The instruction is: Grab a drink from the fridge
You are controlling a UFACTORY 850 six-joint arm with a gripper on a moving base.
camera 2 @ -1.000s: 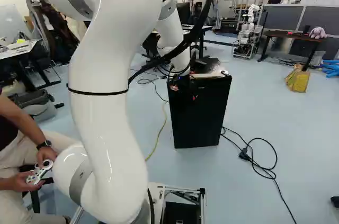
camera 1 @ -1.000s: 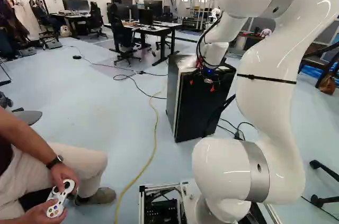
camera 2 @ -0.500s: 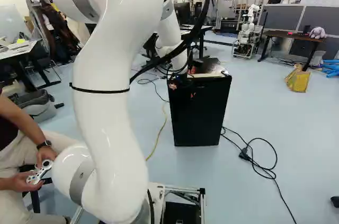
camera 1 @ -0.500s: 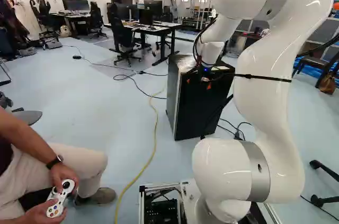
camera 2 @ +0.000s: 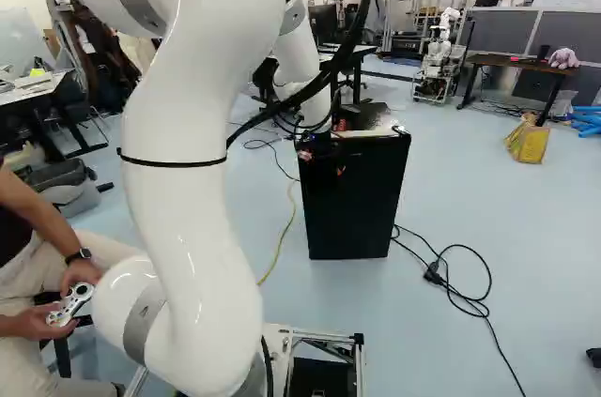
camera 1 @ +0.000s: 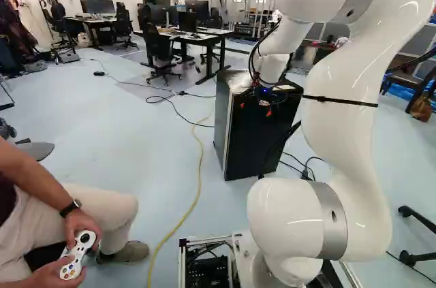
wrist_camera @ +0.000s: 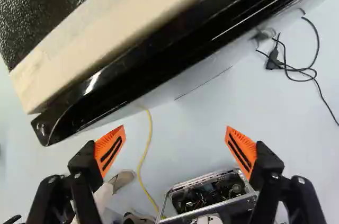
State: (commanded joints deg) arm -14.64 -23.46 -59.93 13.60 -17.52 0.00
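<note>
A white arm (camera 1: pixel 344 104) stood before a black fridge (camera 1: pixel 255 148), its tool (camera 1: pixel 255 108) spread apart.
The arm filled the right part of the left base view; the fridge was a little right of this view's centre. A yellow cable (camera 1: pixel 199 165) was lying to the left of the fridge. The tool (wrist_camera: pixel 175 134) was near the upper front of the fridge, and in the wrist view its two fingers were well apart, the fridge's top edge ahead of them.
</note>
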